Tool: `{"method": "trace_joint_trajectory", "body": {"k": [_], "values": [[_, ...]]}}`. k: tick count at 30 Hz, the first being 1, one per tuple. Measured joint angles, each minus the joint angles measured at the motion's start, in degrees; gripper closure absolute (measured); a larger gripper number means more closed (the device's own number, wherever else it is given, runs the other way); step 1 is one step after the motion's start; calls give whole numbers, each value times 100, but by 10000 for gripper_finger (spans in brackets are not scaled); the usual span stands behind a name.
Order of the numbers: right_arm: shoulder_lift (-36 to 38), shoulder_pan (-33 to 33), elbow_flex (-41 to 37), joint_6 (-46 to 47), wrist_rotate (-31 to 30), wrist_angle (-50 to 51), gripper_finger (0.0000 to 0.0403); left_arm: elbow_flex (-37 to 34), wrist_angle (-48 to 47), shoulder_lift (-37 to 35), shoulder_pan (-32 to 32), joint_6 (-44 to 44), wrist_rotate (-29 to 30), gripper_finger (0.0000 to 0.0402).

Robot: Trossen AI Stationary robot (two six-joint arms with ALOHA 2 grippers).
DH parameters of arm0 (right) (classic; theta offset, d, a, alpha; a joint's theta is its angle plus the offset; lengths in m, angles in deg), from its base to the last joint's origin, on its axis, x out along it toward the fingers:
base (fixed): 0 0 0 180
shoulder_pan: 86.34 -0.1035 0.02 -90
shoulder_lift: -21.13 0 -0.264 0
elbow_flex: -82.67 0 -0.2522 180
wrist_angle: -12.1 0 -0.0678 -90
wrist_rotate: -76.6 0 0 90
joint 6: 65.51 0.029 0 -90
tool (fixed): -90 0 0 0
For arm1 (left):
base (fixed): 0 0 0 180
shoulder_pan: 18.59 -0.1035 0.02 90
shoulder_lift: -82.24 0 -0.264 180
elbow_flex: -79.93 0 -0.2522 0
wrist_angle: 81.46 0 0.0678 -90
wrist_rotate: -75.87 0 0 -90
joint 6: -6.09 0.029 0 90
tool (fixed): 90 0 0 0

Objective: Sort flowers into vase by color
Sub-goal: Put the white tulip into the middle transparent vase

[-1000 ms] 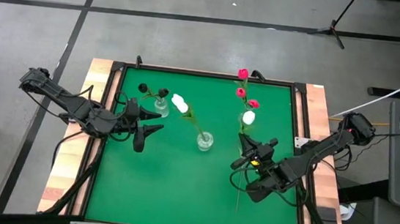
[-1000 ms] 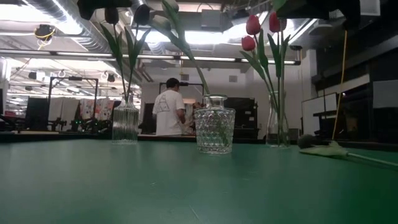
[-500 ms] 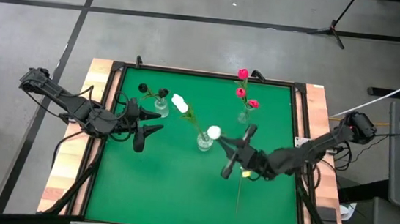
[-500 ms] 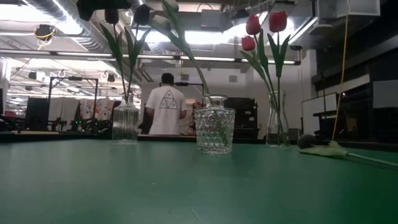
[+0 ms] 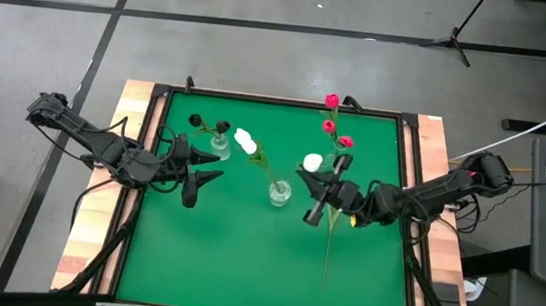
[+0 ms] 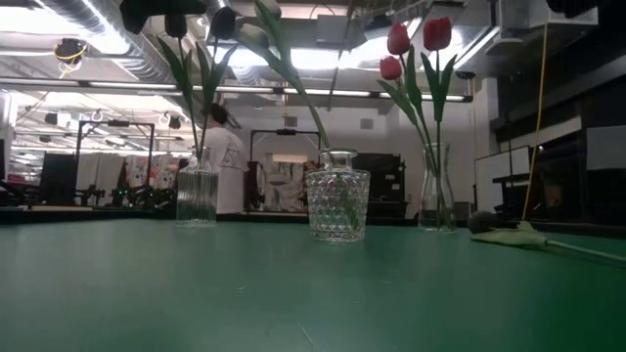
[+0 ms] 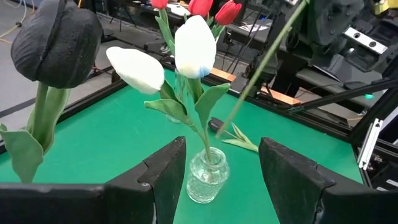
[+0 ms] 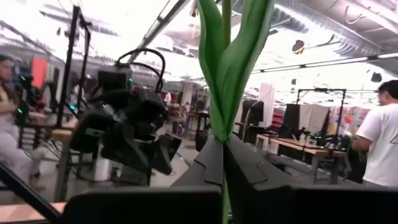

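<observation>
White tulip (image 5: 312, 162) between shut right jaws.

floor (image 5: 292, 54): grey concrete, black tape lines | ceiling lights (image 6: 323, 59) bright | person (image 6: 223, 156) in bg

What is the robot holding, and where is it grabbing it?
The right gripper pinches a white tulip by its green stem; the left gripper holds nothing.

The right end effector (image 5: 317, 199) is raised mid-worktop, fingers clamped together. The left end effector (image 5: 202, 179) waits at the left side, fingers apart.
</observation>
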Motion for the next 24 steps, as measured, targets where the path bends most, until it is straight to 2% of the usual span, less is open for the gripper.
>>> {"method": "trace_joint_trajectory", "body": {"k": [8,21,24], "values": [[0,-65,-596,316,-306,-443,403,0,-3,0,-1,0,0,202],[-84,-32,-940,846,-292,-394,403,0,-7,0,-6,2,2,202],[-215,89,-947,1010,-90,-410,403,0,-11,0,-6,2,2,202]]}}
